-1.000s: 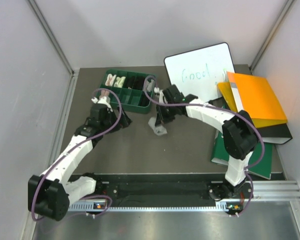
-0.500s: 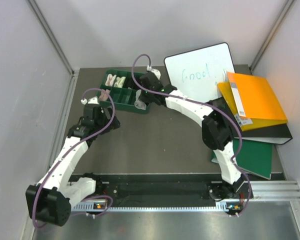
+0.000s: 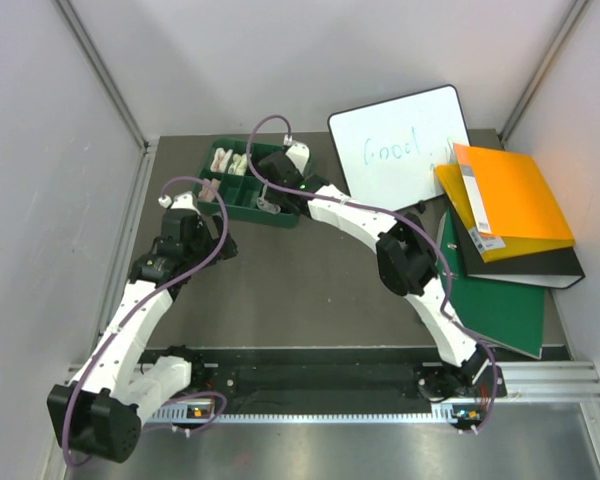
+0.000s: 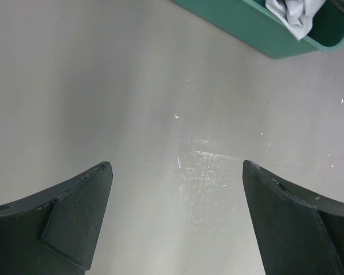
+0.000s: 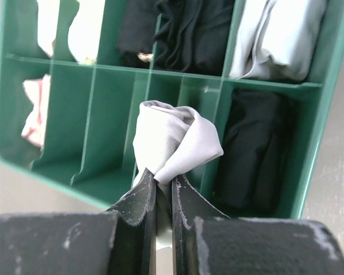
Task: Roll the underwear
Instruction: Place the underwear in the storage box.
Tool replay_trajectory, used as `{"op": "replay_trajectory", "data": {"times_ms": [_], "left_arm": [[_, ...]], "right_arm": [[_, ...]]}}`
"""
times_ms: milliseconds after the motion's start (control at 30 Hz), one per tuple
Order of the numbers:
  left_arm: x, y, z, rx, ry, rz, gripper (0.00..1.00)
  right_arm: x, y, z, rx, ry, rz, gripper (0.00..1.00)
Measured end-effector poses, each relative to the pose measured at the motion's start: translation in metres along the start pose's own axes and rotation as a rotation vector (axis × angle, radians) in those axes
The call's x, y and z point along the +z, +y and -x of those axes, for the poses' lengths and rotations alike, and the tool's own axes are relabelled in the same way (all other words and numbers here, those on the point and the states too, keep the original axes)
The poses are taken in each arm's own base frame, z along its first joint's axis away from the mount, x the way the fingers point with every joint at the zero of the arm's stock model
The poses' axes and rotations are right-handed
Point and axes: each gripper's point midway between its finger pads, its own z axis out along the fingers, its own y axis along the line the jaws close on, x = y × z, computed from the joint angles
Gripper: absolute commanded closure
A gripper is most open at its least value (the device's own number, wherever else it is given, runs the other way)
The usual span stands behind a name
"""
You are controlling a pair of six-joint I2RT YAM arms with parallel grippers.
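My right gripper (image 5: 163, 183) is shut on the underwear (image 5: 175, 140), a light grey piece bunched into a roll. It hangs just above the near middle compartments of the green divided tray (image 5: 315, 143). In the top view the right gripper (image 3: 270, 200) and the grey underwear (image 3: 267, 206) are over the tray's (image 3: 242, 207) front right part. My left gripper (image 4: 176, 166) stands open and empty over bare table, short of the tray (image 4: 258, 28), with the grey underwear (image 4: 292, 14) seen at the tray's corner. In the top view the left gripper (image 3: 208, 240) is left of and in front of the tray.
Other tray compartments hold black rolls (image 5: 189, 28), a grey roll (image 5: 275, 40), white rolls (image 5: 80, 28) and a pink-and-white one (image 5: 34, 109). A whiteboard (image 3: 400, 145), an orange folder (image 3: 510, 195), a black binder (image 3: 540, 265) and a green folder (image 3: 490, 300) lie at the right.
The right arm has carried the grey roll from the middle of the table back and left to above the tray. The left arm has drawn back to the left, still open.
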Motion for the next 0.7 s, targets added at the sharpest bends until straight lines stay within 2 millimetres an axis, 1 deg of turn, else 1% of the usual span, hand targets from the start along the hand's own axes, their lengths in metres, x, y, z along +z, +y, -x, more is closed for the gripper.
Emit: {"op": "replay_trajectory", "data": {"times_ms": [133, 233, 367, 467, 500, 567, 667, 700], "left_arm": [[-0.003, 0.0, 0.003, 0.002, -0.015, -0.001, 0.01], [-0.004, 0.001, 0.004, 0.003, -0.02, 0.001, 0.01], [-0.004, 0.001, 0.004, 0.004, -0.02, 0.002, 0.01], [-0.004, 0.001, 0.004, 0.004, -0.021, 0.003, 0.01], [-0.004, 0.001, 0.004, 0.004, -0.021, 0.004, 0.01], [-0.004, 0.001, 0.004, 0.004, -0.021, 0.004, 0.01], [-0.004, 0.001, 0.004, 0.003, -0.021, 0.004, 0.01], [-0.004, 0.001, 0.004, 0.003, -0.021, 0.004, 0.01]], "right_arm": [[0.011, -0.007, -0.002, -0.003, -0.019, -0.04, 1.0], [0.022, -0.007, -0.005, -0.005, -0.022, -0.047, 1.0], [0.035, -0.013, -0.018, -0.016, -0.003, -0.069, 1.0], [0.038, -0.013, -0.021, -0.012, 0.001, -0.069, 0.88], [0.038, -0.014, -0.021, -0.013, 0.002, -0.07, 0.82], [0.038, -0.012, -0.021, -0.01, 0.001, -0.064, 0.75], [0.038, -0.008, -0.02, -0.008, -0.002, -0.048, 0.57], [0.037, -0.005, -0.02, -0.007, -0.004, -0.041, 0.55]]}}
